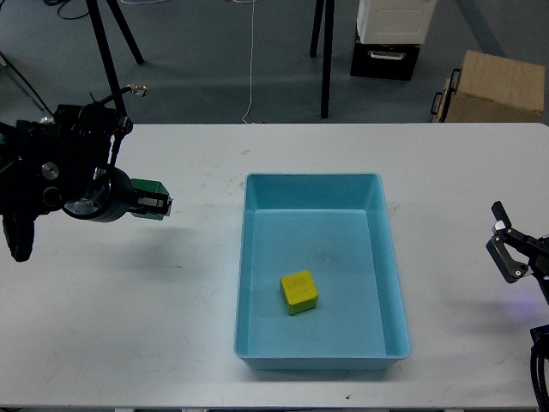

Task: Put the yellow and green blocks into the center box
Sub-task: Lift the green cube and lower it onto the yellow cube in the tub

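Observation:
A yellow block (299, 291) lies inside the light blue box (390, 257) at the table's middle. My left gripper (159, 202) is shut on a green block (148, 193) and holds it raised above the table, left of the box. Its shadow falls on the table below it. My right gripper (508, 247) is open and empty near the table's right edge, well clear of the box.
The white table (171, 326) carries only the box. Beyond its far edge stand black tripod legs (107, 60), a black-and-white case (390, 34) and a wooden cabinet (493, 86) on the floor.

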Tool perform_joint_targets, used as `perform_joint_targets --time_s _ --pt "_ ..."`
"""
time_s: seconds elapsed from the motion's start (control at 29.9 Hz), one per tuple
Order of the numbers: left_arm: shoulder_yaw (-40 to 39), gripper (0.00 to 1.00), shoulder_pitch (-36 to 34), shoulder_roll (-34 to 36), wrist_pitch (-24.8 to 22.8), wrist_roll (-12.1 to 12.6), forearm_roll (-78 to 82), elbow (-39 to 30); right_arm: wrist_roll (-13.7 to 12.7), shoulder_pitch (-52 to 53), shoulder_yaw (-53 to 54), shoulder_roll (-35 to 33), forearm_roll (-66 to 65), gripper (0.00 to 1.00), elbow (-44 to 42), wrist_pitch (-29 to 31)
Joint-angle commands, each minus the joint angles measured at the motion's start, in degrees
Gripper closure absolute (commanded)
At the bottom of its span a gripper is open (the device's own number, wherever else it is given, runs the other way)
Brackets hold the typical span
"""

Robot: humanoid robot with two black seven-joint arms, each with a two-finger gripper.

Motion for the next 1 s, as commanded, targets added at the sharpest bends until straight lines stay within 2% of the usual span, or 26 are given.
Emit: perform_joint_targets --time_s 0.0,0.13,0.3,0.37,0.47,0.57,0.84,0.97 --pt "-1.2 0.99 -1.4 -11.4 -0.3 -0.6 -5.6 0.2 0.0 -0.1 0.3 0.0 0.0 0.01 0.0 0.0" --pt "-0.7 0.98 0.7 -23.0 0.6 -2.1 -5.8 3.9 0.0 -0.1 0.9 0.0 0.0 0.01 0.0 0.0" --pt "-0.7 0.96 1.7 -29.9 0.5 -2.4 -6.2 6.2 0.0 -0.4 0.9 0.0 0.0 0.01 0.0 0.0" --pt "-0.7 0.93 2.2 -31.3 0.6 -2.5 -6.2 6.5 0.0 -0.6 0.8 0.0 -0.1 0.01 0.0 0.0" --pt "-0.7 0.81 5.5 -31.7 0.6 -2.5 -6.2 9.4 0.0 -0.6 0.7 0.0 0.0 0.01 0.0 0.0" --pt "-0.7 0.73 8.7 -31.7 0.6 -2.5 -6.2 11.3 0.0 -0.6 0.8 0.0 0.0 0.01 0.0 0.0" --pt "-0.4 0.54 8.5 -31.7 0.1 -2.5 -6.2 11.3 0.0 -0.7 0.8 0.0 0.0 0.01 0.0 0.0" --pt "-0.2 0.40 8.4 -31.7 0.0 -4.1 -6.2 11.3 0.0 -0.7 0.7 0.0 0.0 0.01 0.0 0.0"
